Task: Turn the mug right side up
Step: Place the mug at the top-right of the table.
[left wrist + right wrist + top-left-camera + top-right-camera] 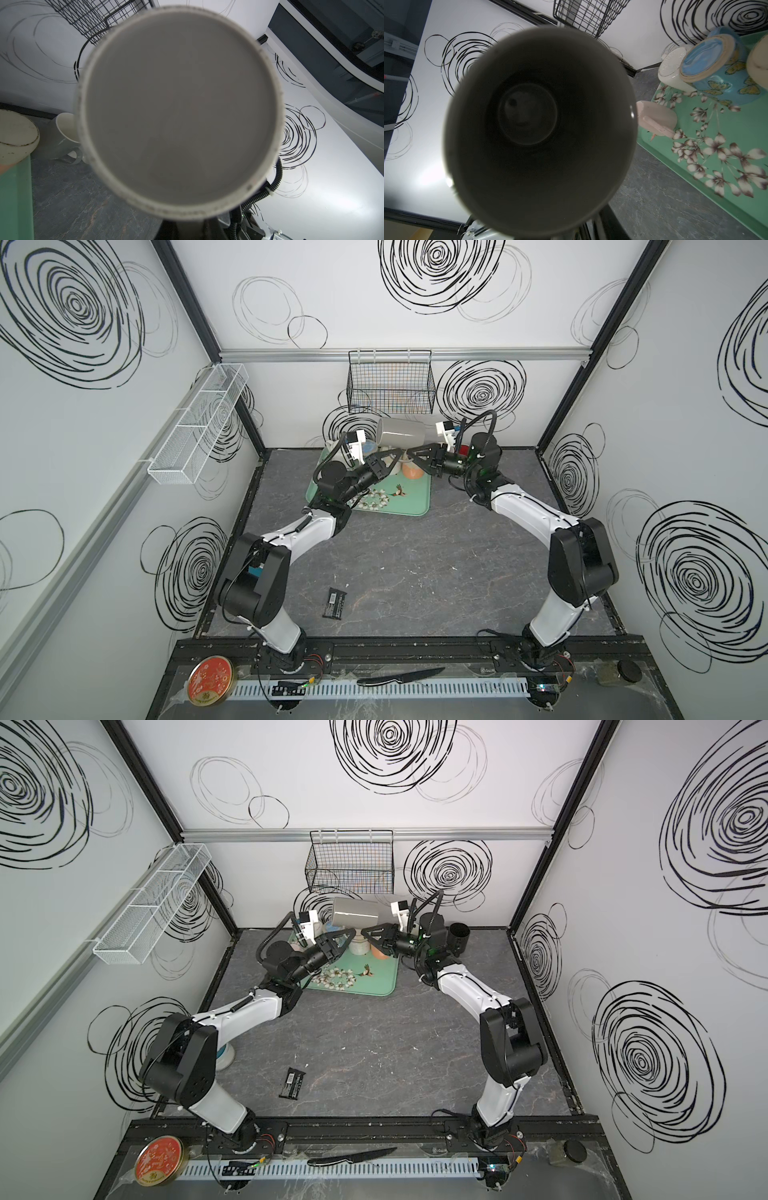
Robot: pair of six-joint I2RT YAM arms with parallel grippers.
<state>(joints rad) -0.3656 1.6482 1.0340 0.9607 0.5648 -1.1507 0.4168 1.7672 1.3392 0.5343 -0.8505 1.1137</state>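
Mug: grey mug [402, 432] hangs on its side in mid-air over the back end of the green tray [415, 508], base twd the left arm, mouth twd the right arm. Roughly half-way turned, by my read.
Left claw: left claw [397, 452] is shut tight under the mug's belly. It seems to pinch the mug from below, prob. by the handle, but the contact pt is hidden.
Right claw: right claw [412, 455] meets it tip to tip under the mug. How wide it stands, or whether it grips, can't tell.
Why so: two claws at one spot looks like a hand-off, so the turn can be finished w/ a fresh grip. That is a judgement only. Left wrist view fills w/ the flat base, right wrist view w/ the dark inside.
On tray: blue cup [712, 68] and white cup [672, 68] sit bottom-up, pink cup [656, 118] near them.
In the way: those cups leave little bare tray at the back for a set-down. Wire basket [390, 383] on the back wall hangs close behind and above the mug.
Elsewhere: black cup [458, 936] sits off the tray by the right arm. A pale cup [66, 128] stands upright on the table [415, 572]. Black pack [335, 603] is well apart.
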